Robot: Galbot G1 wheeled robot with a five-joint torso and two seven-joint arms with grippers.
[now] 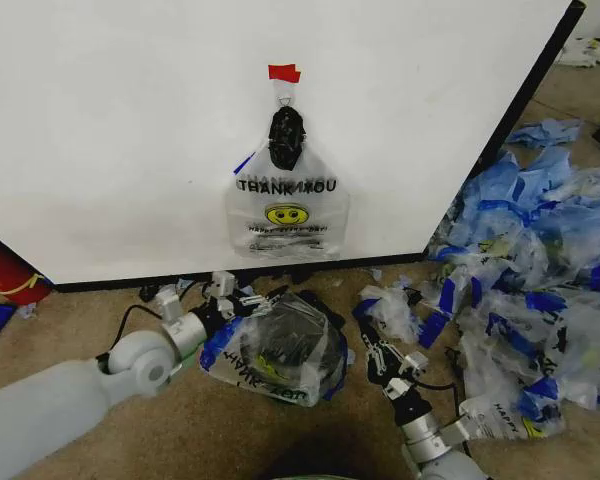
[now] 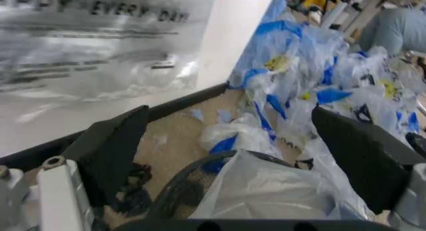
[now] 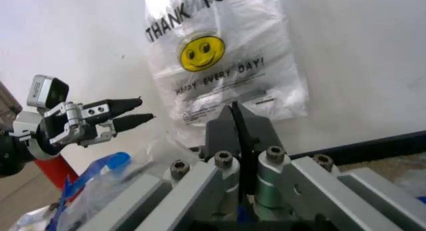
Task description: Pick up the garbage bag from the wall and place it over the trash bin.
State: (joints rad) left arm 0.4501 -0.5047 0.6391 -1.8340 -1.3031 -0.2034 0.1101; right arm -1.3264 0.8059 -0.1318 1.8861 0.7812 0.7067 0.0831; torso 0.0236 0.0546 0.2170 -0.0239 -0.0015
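Note:
The garbage bag (image 1: 287, 208) hangs flat on the wall (image 1: 110, 130), its smiley and "THANK YOU" print facing me; the right wrist view also shows this bag (image 3: 220, 66). Below it on the floor stands the trash bin (image 1: 292, 352), dark mesh showing through another clear printed bag draped on it. My left gripper (image 1: 227, 292) is open in the air above the bin; in the left wrist view its fingers (image 2: 113, 148) are clear of the dark rim (image 2: 174, 187). My right gripper (image 1: 376, 352) is low at the bin's right, shut with nothing between its fingers (image 3: 238, 128).
A big mass of clear-and-blue bags (image 1: 540, 270) covers the floor to the right. A black knot-like lump (image 1: 285, 138) under red tape (image 1: 284, 72) holds the hanging bag. A red object (image 1: 5, 272) sits at the wall's lower left. Loose blue scraps lie along the wall's black strip (image 1: 180, 278).

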